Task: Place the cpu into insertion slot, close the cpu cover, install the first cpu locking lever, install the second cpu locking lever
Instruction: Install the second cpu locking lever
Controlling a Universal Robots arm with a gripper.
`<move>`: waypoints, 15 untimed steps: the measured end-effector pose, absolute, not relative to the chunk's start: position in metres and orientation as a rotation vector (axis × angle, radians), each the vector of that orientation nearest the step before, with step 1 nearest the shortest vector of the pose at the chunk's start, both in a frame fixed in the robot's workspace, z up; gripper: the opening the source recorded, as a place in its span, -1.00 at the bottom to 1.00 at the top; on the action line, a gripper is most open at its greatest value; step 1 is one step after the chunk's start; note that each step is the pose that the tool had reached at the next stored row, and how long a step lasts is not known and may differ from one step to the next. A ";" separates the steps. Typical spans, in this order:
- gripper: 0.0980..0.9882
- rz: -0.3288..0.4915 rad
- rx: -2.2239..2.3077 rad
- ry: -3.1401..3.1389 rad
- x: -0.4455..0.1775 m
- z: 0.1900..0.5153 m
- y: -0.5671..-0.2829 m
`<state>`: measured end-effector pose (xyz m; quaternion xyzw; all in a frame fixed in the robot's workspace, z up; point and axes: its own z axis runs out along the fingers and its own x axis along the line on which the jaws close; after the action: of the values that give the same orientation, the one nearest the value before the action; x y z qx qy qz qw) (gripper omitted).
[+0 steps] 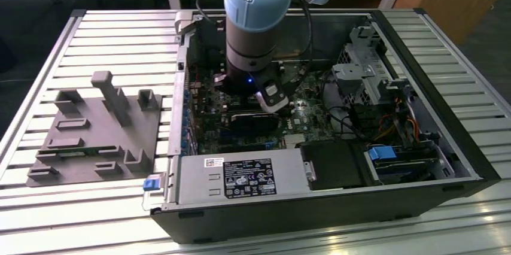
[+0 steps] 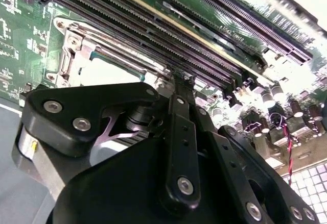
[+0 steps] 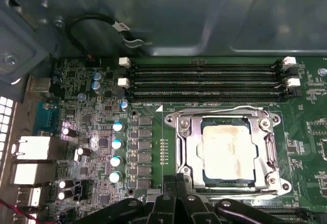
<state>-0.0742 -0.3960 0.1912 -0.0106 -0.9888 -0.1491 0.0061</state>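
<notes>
The cpu (image 3: 227,150) lies flat in its socket on the green motherboard, its pale metal top showing through the square cut-out. Over it the cpu cover (image 3: 186,147) is down, framing the chip. A thin silvery locking lever (image 3: 219,108) runs along the socket edge that faces the memory slots. My gripper (image 3: 176,182) is shut with its black fingertips pressed together, right at the socket's edge beside a corner of the cover. In the second wrist view the gripper (image 2: 181,78) tip sits next to the cpu (image 2: 110,71). In the exterior view the gripper (image 1: 254,117) is low inside the open case.
Black memory slots (image 3: 204,81) run beside the socket, and a row of capacitors (image 3: 116,145) stands on its other side. The case holds a power supply (image 1: 239,177) and a drive cage (image 1: 363,69). A grey fixture (image 1: 92,129) lies on the slatted table at the exterior view's left.
</notes>
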 end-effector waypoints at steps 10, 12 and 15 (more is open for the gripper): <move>-0.98 -0.474 -0.034 -3.093 -0.075 0.195 -0.396; -0.98 -0.474 -0.034 -3.093 -0.075 0.200 -0.396; -0.98 -0.474 -0.034 -3.093 -0.075 0.207 -0.396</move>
<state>-0.0746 -0.3961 0.2067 -0.0107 -0.9884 -0.1514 0.0062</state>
